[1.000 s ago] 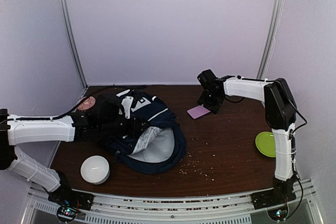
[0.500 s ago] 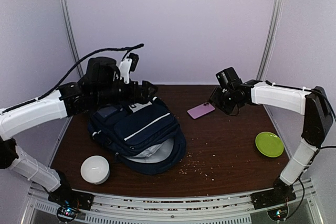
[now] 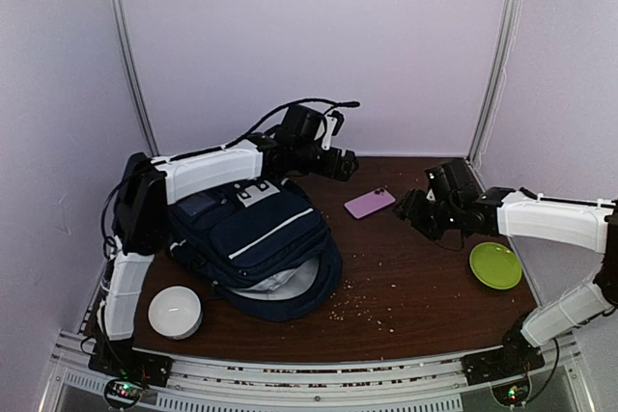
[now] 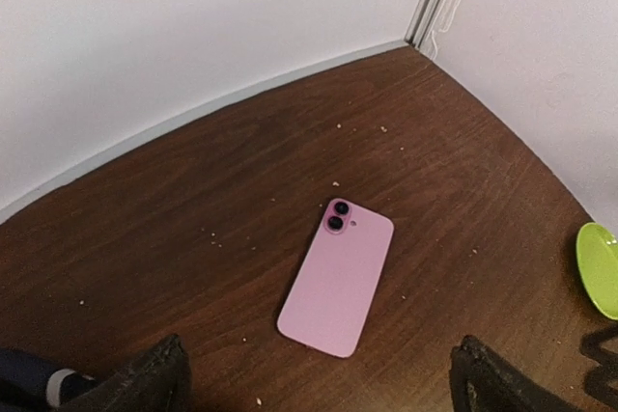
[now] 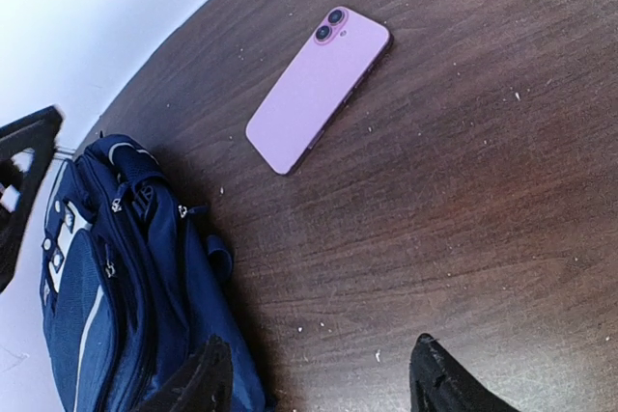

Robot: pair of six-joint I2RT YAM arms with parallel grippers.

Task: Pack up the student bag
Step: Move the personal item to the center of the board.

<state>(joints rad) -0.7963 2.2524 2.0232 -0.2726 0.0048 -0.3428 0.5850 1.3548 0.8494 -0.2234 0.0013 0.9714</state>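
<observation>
– Status on student bag [image 3: 253, 243]? Where is it vs the grippers?

– Lying down, left-centre of table [image 3: 425, 287]. Just past its far right corner hangs left gripper [image 4: 323, 383], over pink phone [image 4: 336, 277], fingers spread wide with nothing between them. Off to the bag's right and apart from it sits right gripper [image 5: 319, 378], also spread and empty (phone lies roughly between the two).

– Bag's look?

– Dark navy, white stripe across the front, mouth gaping toward the near edge, light grey lining showing.

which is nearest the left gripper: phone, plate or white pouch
The pink phone, flat just beyond the left gripper; the green plate and white pouch sit much farther off.
</observation>
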